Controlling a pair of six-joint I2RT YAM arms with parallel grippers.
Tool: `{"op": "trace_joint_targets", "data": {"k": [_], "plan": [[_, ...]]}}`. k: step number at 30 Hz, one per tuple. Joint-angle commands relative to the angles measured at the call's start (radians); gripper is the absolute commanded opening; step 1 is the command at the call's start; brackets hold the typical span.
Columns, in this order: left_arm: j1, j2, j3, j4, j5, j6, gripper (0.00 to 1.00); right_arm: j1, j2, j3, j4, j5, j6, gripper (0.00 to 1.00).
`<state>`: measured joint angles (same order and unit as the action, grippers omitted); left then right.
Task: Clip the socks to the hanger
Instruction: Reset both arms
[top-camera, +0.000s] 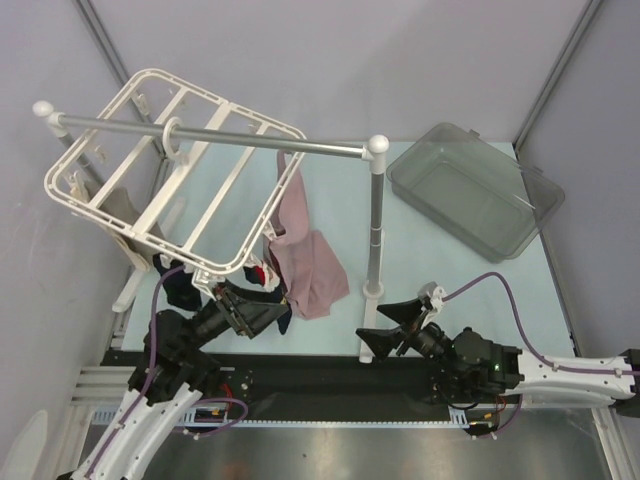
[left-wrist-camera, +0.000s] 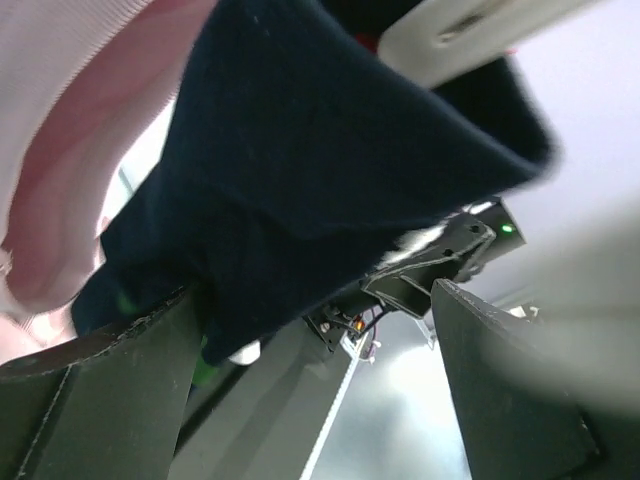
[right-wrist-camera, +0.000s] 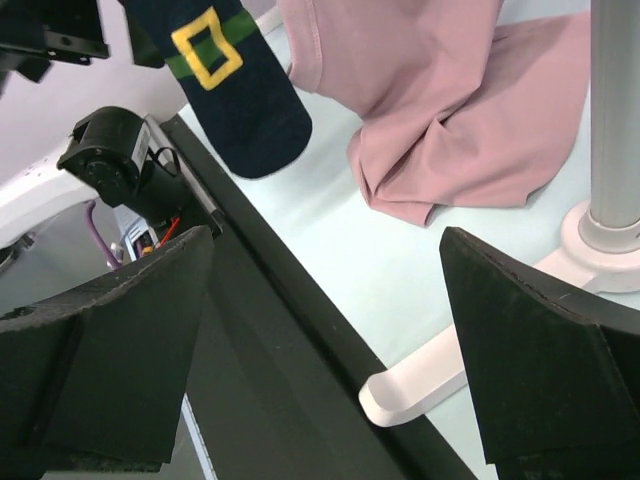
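Observation:
The white hanger (top-camera: 141, 237) hangs by its hook from a silver rail. One dark navy sock (top-camera: 178, 288) hangs just left of its near right corner. A second navy sock (top-camera: 268, 275) hangs at the near right corner, under a white clip (left-wrist-camera: 470, 30). My left gripper (top-camera: 272, 312) is just below it, open, and the sock (left-wrist-camera: 300, 180) drapes down to the left finger (left-wrist-camera: 110, 390). The right wrist view shows this sock (right-wrist-camera: 235, 80) with a yellow buckle on a green band. My right gripper (top-camera: 372, 323) is open and empty, low over the table's near edge.
A pink cloth (top-camera: 305, 265) hangs from the hanger's right side and pools on the table beside the sock. The silver rail stand's post (top-camera: 375, 215) and white foot (right-wrist-camera: 440, 385) stand close to my right gripper. A beige cloth (top-camera: 125, 215) hangs at left. A grey bin (top-camera: 470, 190) sits back right.

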<state>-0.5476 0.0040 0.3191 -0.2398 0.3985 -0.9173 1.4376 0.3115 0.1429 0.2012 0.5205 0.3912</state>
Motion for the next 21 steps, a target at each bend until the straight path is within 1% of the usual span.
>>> {"op": "trace_joint_targets", "data": {"k": [1,2,4,5,6,7,9,10,12,16,19,21], "plan": [[-0.002,-0.144,-0.07,0.235,0.08,-0.018,0.96,-0.029,-0.083,-0.081,0.194,-0.069,-0.009,1.0],[-0.002,-0.144,-0.122,0.316,0.088,-0.022,0.96,-0.048,-0.098,-0.103,0.202,-0.074,0.0,1.0],[-0.002,-0.144,-0.179,0.391,0.114,-0.025,0.96,-0.066,-0.123,-0.141,0.214,-0.077,0.027,1.0],[-0.003,-0.144,-0.242,0.427,0.118,-0.043,0.95,-0.075,-0.138,-0.141,0.204,-0.076,0.043,1.0],[-0.003,-0.142,-0.271,0.518,0.128,-0.054,0.95,-0.094,-0.144,-0.181,0.193,-0.056,0.058,1.0],[-0.002,-0.144,-0.34,0.563,0.147,-0.08,0.95,-0.1,-0.155,-0.193,0.204,-0.056,0.07,1.0],[-0.003,-0.144,-0.377,0.643,0.151,-0.092,0.96,-0.115,-0.161,-0.244,0.24,-0.057,0.086,0.99],[-0.002,-0.144,-0.405,0.655,0.151,-0.092,0.96,-0.12,-0.154,-0.244,0.218,-0.054,0.109,1.0],[-0.002,-0.142,-0.434,0.648,0.142,-0.083,0.96,-0.128,-0.131,-0.241,0.167,0.015,0.139,1.0],[-0.003,-0.144,-0.501,0.671,0.131,-0.106,0.96,-0.128,-0.068,-0.238,0.129,0.102,0.196,1.0],[-0.003,-0.142,-0.497,0.593,0.122,-0.071,0.96,-0.128,-0.032,-0.238,0.107,0.163,0.244,1.0],[-0.003,-0.142,-0.496,0.576,0.109,-0.065,0.96,-0.126,-0.011,-0.238,0.115,0.164,0.239,1.0]]}}
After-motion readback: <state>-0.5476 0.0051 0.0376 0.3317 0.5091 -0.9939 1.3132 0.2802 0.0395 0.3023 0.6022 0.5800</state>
